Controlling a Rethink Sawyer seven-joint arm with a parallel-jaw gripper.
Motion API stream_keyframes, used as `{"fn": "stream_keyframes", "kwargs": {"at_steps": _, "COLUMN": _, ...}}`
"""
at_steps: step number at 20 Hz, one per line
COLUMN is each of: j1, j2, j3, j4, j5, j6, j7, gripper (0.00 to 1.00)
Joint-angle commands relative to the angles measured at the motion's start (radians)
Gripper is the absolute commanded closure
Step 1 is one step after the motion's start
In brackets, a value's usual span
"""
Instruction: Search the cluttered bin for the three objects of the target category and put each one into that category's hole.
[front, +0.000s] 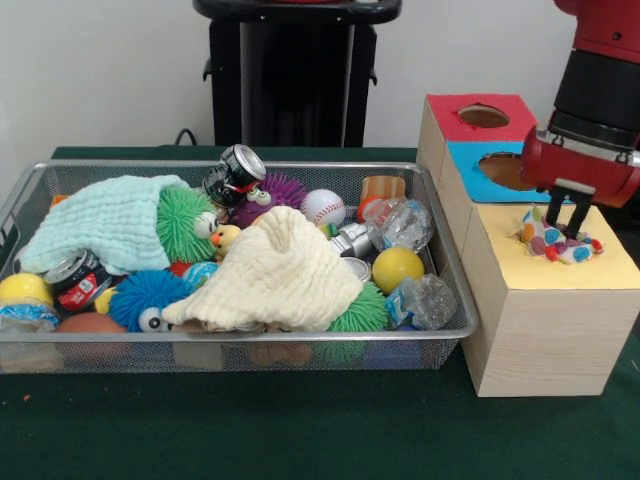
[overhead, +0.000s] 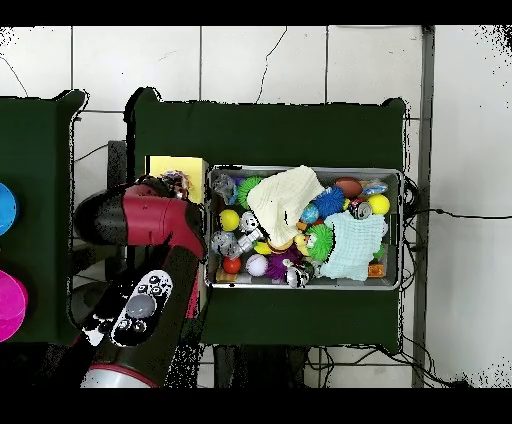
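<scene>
spotted cloth bunched at the yellow hole

the spotted cloth (front: 556, 241) lies crumpled on the yellow-topped box (front: 520, 300), bunched right where that box's hole (front: 562, 246) should be, so the cutout itself is hidden under it. part of the cloth seems to stand proud of the top, not fully dropped through. it looks light, limp and easily snagged on a rough edge; judged from that, the best hold is a pinch on the raised fold at its middle, and a push downward may serve as well as a lift.

the claw (front: 565, 228) hangs straight over the cloth, its two dark fingers (front: 578, 217) slightly apart, tips down among the folds and touching the fabric. nothing is lifted in it; whether it pinches a fold cannot be told for sure.

in the wire bin (front: 445, 335) on the green desk (front: 300, 430), no other spotted cloth shows; the cream towel (front: 280, 270) and mint towel (front: 105, 222) may be covering some.
</scene>
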Motion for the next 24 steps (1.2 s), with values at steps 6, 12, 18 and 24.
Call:
{"fn": "stream_keyframes", "kwargs": {"at_steps": 6, "j1": 0.167, "j2": 0.106, "j3": -0.259, "j4": -0.065, "j5": -0.005, "j6": 0.190, "j7": 0.330, "gripper": 1.00}}
{"fn": "stream_keyframes", "kwargs": {"at_steps": 12, "j1": 0.171, "j2": 0.120, "j3": -0.258, "j4": -0.050, "j5": 0.035, "j6": 0.150, "j7": 0.311, "gripper": 0.00}}
{"fn": "stream_keyframes", "kwargs": {"at_steps": 18, "j1": 0.168, "j2": 0.115, "j3": -0.243, "j4": -0.033, "j5": 0.062, "j6": 0.115, "j7": 0.317, "gripper": 0.00}}
{"fn": "stream_keyframes", "kwargs": {"at_steps": 24, "j1": 0.165, "j2": 0.096, "j3": -0.238, "j4": -0.019, "j5": 0.078, "j6": 0.112, "j7": 0.307, "gripper": 0.00}}
